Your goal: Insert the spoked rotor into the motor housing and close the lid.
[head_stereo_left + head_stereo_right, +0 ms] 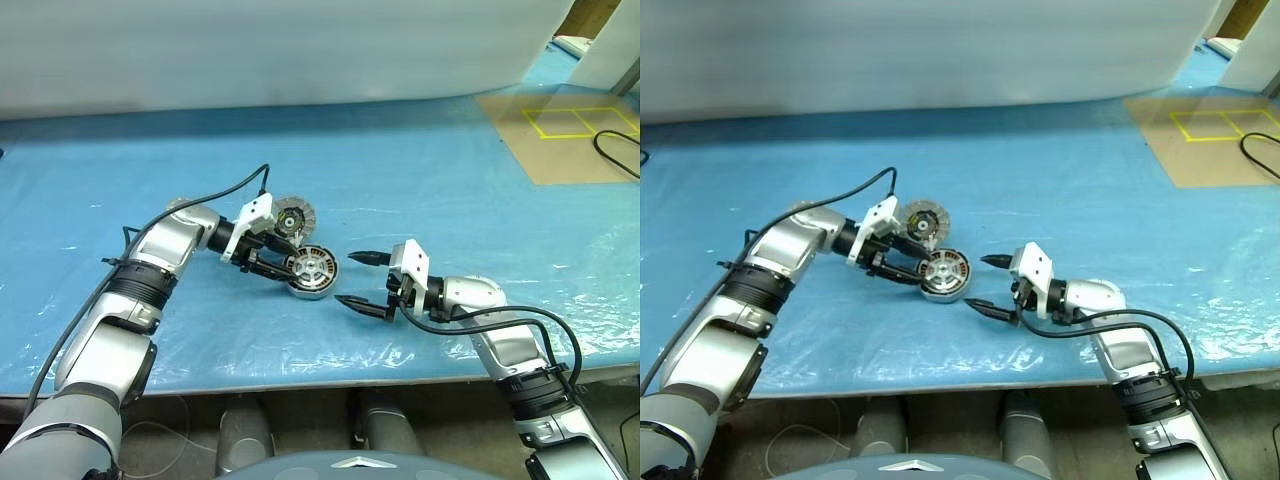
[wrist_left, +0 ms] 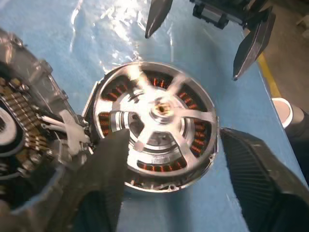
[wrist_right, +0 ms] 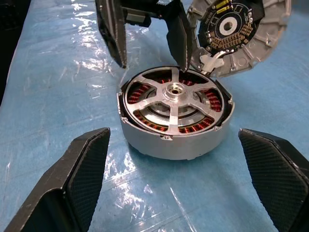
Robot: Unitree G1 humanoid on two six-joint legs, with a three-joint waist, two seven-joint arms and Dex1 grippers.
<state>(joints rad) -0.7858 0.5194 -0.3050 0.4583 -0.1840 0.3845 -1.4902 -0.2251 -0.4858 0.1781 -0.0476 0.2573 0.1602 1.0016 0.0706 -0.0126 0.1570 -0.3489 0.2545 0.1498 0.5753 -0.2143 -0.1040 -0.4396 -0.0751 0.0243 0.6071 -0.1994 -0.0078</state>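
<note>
The motor housing (image 3: 169, 142), a silver ring with copper windings, stands on the blue sheet. The spoked rotor (image 3: 173, 91) lies inside it, shiny hub upward. The lid (image 3: 251, 43) stands tilted up at the housing's far edge, its inner face with a circuit ring turned toward the housing. My left gripper (image 1: 285, 263) is open, its fingertips (image 3: 123, 60) hovering over the housing's left rim with nothing between them. My right gripper (image 1: 347, 278) is open a short way to the right of the housing, pointing at it, with nothing held.
A beige board with a yellow taped square (image 1: 560, 125) lies at the back right, with a black cable (image 1: 612, 150) beside it. The table's front edge (image 1: 330, 380) runs just below the arms. A white cover (image 1: 270, 50) rises behind.
</note>
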